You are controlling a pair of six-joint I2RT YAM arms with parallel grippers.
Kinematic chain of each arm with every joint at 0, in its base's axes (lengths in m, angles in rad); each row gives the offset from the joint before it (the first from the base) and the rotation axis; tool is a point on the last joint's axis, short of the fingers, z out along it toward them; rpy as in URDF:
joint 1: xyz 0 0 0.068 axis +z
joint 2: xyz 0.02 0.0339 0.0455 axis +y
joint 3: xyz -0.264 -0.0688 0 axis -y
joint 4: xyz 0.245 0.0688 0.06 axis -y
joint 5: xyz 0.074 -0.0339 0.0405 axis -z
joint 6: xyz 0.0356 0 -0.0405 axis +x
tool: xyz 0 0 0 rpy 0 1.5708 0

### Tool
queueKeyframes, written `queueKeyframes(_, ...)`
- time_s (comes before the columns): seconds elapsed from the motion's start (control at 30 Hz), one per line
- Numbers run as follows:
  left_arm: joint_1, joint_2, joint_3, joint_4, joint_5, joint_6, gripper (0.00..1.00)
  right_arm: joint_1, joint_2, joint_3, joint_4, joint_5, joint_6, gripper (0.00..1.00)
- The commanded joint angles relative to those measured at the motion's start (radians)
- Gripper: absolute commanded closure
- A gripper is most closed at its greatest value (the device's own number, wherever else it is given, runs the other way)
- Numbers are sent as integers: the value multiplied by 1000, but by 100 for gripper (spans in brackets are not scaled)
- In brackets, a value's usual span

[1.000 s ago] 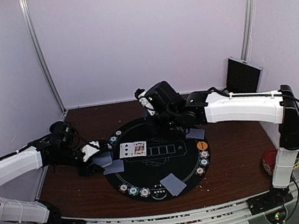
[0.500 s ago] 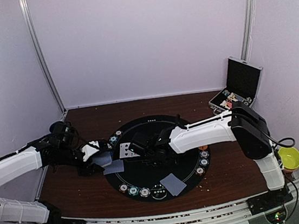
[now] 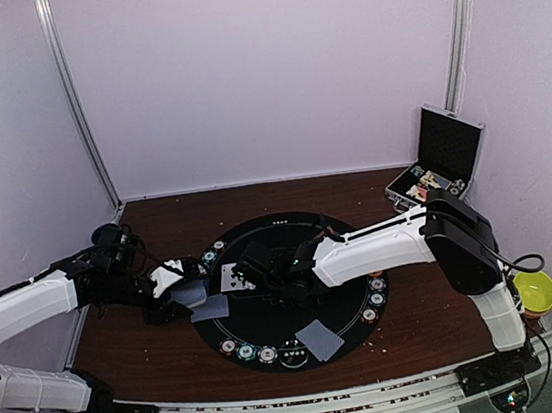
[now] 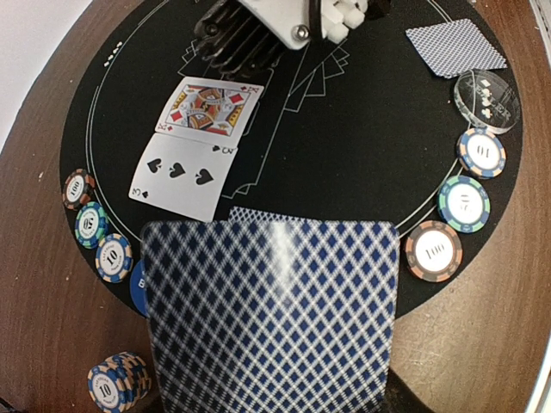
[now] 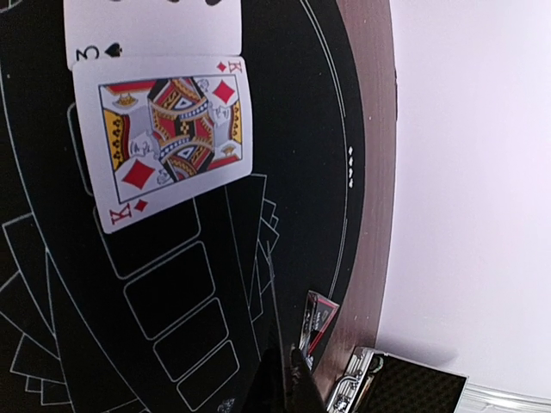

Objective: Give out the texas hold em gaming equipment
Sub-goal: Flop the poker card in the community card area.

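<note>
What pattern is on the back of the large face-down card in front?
The card has a blue-and-white diamond lattice, clearest in the left wrist view.

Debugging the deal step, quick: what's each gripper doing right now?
Left gripper: closed on blue-backed cards.
Right gripper: over the face-up cards; open or closed cannot be told.
</note>
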State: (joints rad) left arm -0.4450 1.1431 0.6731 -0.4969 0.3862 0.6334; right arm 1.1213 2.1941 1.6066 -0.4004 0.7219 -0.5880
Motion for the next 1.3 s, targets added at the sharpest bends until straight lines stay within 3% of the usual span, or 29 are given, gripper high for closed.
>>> queueKeyframes(0.0, -3, -16, -3, 31, 20, 0, 47, -8, 10, -1, 91, -33, -52, 100)
queueKeyframes(0.83, -3, -12, -4, 33, 17, 2, 47, -41, 74, -5, 137, -166, -55, 100)
queueKeyframes(1.27, -2, -14, -4, 33, 17, 2, 47, -40, 91, 14, 97, -163, -44, 100)
